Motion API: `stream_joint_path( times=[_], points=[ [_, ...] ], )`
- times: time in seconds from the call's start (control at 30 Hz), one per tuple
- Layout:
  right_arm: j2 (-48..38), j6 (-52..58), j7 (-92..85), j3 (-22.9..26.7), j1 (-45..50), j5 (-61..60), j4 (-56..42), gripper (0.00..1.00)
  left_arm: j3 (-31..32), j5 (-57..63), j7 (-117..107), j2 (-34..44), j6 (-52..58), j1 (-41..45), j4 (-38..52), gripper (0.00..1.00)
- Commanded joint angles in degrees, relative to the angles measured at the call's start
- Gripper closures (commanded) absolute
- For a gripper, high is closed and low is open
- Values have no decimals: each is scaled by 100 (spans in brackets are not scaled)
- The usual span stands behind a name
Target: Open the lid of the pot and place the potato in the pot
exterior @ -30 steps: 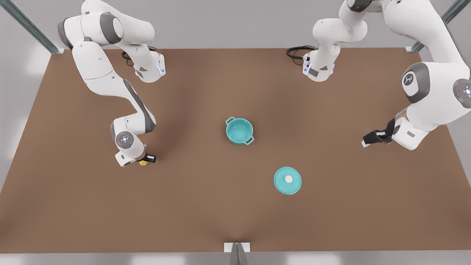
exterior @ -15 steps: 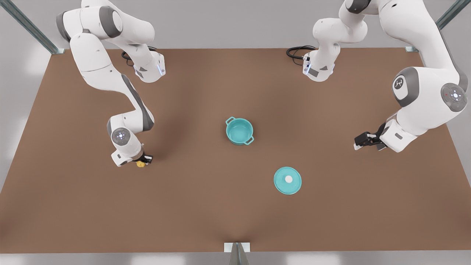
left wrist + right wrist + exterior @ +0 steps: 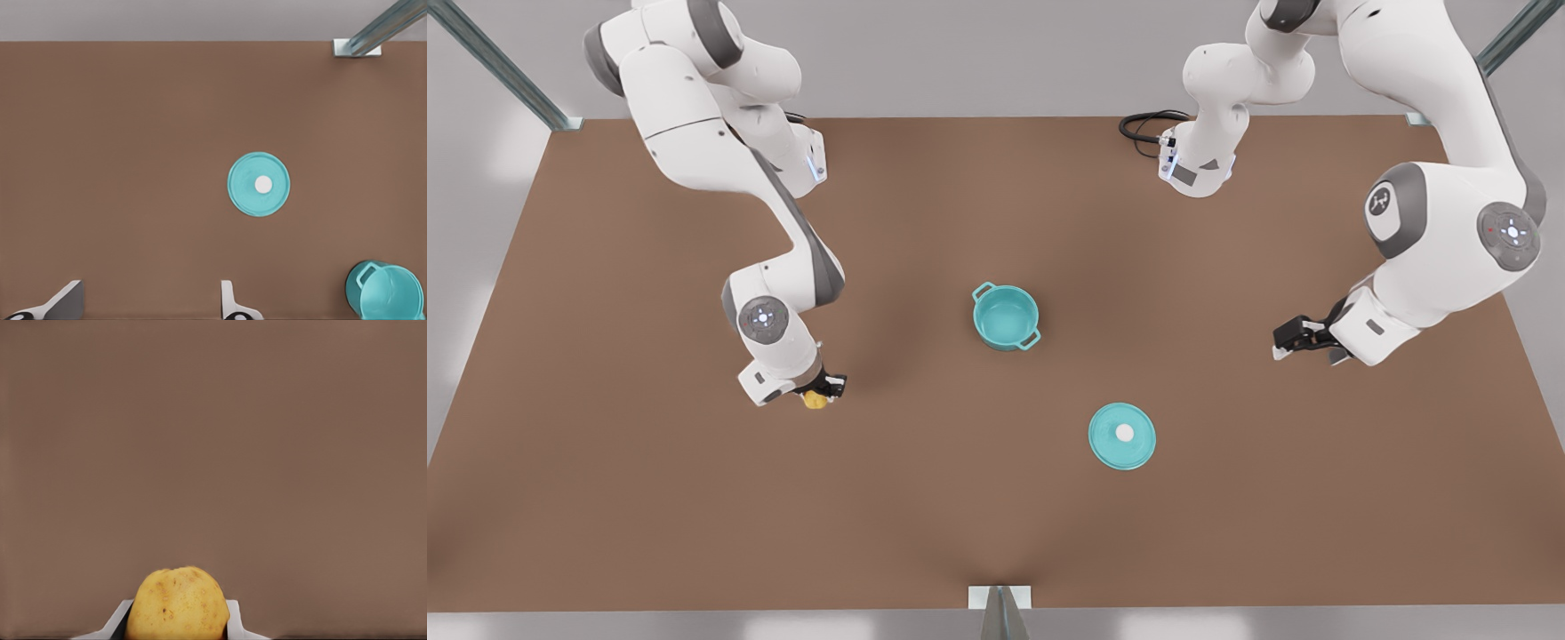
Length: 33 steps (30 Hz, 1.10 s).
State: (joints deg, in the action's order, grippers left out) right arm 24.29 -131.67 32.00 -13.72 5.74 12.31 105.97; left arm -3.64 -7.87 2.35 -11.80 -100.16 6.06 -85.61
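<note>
The right gripper [image 3: 824, 391] sits low over the table [image 3: 605, 498] on the front view's left side, its fingers [image 3: 235, 618] pinched on the potato [image 3: 814, 400], which bulges yellow between them in the right wrist view [image 3: 177, 603]. From where the front view looks, the potato hangs roughly midway between the table's far and near edges, well apart from the pot [image 3: 1006, 316], which stands uncovered near the middle of the table with its two loop handles on opposite sides and a teal inside.

The pot lid [image 3: 1122, 436] lies flat on the table, knob up, nearer the near edge than the pot and clear of it; the left wrist view sees it too [image 3: 259, 185], with the pot's rim [image 3: 390, 292] off to one side.

The left gripper [image 3: 1294, 341] waits above the table towards its edge on the front view's right, fingers [image 3: 228, 299] spread apart with nothing between them, well away from lid and pot.
</note>
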Motion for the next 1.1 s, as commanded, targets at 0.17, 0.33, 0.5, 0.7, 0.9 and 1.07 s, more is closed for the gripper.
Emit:
stream_joint_path(
  times=[0.17,0.33,0.5,0.7,0.9,1.07],
  points=[
    [146,1477,1809,27,665,-361,-858,58,-6,4,178,2,23,10,-9,0],
    [296,1934,2433,36,1061,-378,-1403,58,3,4,169,2,23,10,-18,0],
    [445,2181,3189,36,1579,-580,-1878,58,3,4,55,2,23,54,-18,0],
    [735,2321,4094,45,2273,-791,-2396,58,3,197,64,2,5,106,26,0],
    [1069,2322,4859,62,2792,-818,-2818,58,-6,250,72,-7,5,159,0,0],
    [1500,2278,5272,89,3135,-782,-3134,58,-6,250,81,-15,14,159,0,0]
  ],
)
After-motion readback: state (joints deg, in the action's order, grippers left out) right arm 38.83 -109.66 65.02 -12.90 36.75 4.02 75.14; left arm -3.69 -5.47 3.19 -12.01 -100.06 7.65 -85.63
